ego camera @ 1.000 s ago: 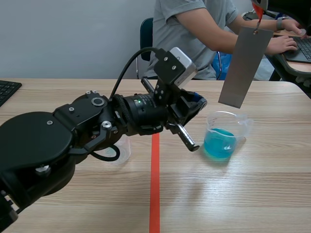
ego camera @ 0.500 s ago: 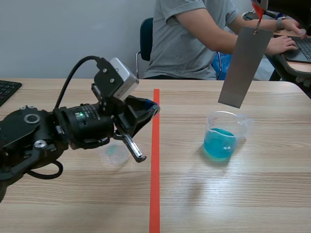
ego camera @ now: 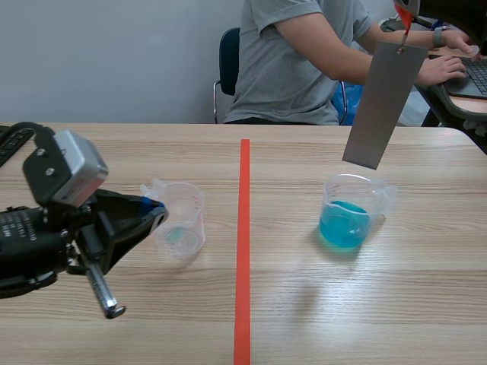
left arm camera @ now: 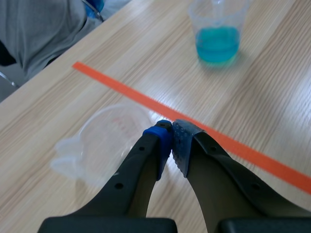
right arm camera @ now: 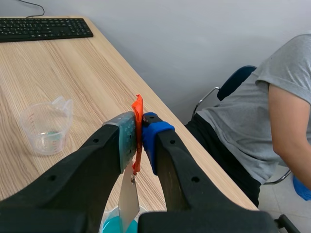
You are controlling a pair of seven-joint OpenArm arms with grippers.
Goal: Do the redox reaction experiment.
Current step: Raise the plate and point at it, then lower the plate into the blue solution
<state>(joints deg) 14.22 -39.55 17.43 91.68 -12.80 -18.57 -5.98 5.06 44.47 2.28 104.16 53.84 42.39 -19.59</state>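
A clear beaker (ego camera: 346, 217) with blue liquid stands right of the tape line. Above it hangs a grey metal plate (ego camera: 380, 99) on an orange tab (ego camera: 404, 15). In the right wrist view my right gripper (right arm camera: 138, 127) is shut on that orange tab (right arm camera: 138, 116), and the plate (right arm camera: 127, 199) dangles below over the blue liquid (right arm camera: 112, 226). A nearly empty clear beaker (ego camera: 179, 220) stands left of the line. My left gripper (ego camera: 154, 211) sits low just beside it, shut on nothing. From the left wrist, its gripper (left arm camera: 170, 132) is clear of the empty beaker's (left arm camera: 109, 138) rim.
A person (ego camera: 304, 53) sits across the table, hands on a keyboard (ego camera: 468, 76) at the far right. Another keyboard (right arm camera: 43, 28) lies at the table's left end. The orange tape line (ego camera: 243, 251) runs down the middle.
My left arm has pulled back from near the blue beaker, across the tape line, to the left beside the empty beaker. The hanging plate has not moved.
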